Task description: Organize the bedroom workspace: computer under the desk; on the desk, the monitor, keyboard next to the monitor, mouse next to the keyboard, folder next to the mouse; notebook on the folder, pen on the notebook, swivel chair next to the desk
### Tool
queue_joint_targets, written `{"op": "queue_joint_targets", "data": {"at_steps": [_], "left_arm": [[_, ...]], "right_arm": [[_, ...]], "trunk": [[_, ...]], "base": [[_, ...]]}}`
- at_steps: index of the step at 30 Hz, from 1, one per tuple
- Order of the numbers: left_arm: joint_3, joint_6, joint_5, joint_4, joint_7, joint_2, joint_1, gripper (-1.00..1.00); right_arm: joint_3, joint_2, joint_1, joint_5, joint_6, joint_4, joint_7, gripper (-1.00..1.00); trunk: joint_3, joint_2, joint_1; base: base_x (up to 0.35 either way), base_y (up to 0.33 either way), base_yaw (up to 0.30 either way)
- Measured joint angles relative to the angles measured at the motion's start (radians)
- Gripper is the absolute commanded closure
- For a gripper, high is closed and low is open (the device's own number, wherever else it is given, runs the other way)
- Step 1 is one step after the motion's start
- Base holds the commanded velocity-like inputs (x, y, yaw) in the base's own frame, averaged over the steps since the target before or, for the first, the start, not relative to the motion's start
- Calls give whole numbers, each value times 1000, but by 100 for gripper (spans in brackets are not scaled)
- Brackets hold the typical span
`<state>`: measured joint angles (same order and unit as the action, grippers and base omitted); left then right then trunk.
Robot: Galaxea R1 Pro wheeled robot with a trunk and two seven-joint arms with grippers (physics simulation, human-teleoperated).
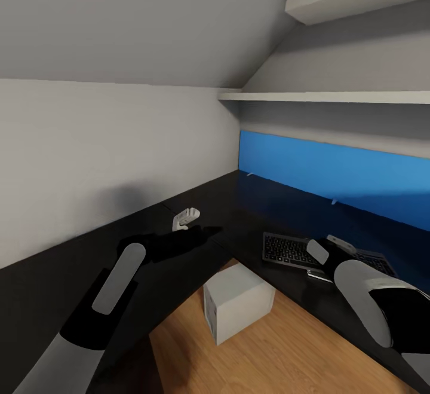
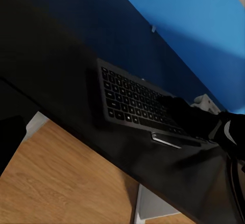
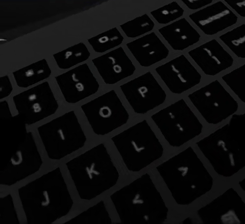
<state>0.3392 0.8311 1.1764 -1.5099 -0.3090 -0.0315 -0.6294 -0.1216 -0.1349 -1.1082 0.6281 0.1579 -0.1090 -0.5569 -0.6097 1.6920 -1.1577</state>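
The keyboard [image 1: 285, 249] lies on the black desk [image 1: 71, 274] near its front edge, in front of the blue back panel [image 1: 334, 170]. My right gripper [image 1: 325, 250] rests on the keyboard's right part [image 2: 127, 99]; its black body [image 2: 196, 114] hides the fingers, and the right wrist view sits close over the keys [image 3: 122, 112]. My left gripper [image 1: 186, 218] hovers over the desk's inner corner, its black fingers slightly apart and holding nothing. The grey computer [image 1: 239, 298] stands on the wood floor in the desk's corner. Monitor, mouse, folder, notebook, pen and swivel chair are out of view.
Two white wall shelves [image 1: 328, 96] hang above the blue panel under the sloped ceiling. A pale wall [image 1: 89, 155] backs the desk's left wing. Wood floor [image 1: 286, 352] lies open in front of the computer.
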Motion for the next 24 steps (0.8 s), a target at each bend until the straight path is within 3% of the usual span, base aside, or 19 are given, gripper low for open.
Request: {"op": "queue_joint_targets", "data": {"at_steps": [6, 24], "left_arm": [[0, 0, -1, -1, 0, -1, 0, -100], [0, 0, -1, 2, 0, -2, 0, -100]], "right_arm": [[4, 0, 0, -10, 0, 3, -3, -100], [-14, 1, 0, -11, 1, 8, -2, -100]], "trunk": [[0, 0, 0], [0, 0, 0]], "base": [[0, 0, 139], [0, 0, 272]]}}
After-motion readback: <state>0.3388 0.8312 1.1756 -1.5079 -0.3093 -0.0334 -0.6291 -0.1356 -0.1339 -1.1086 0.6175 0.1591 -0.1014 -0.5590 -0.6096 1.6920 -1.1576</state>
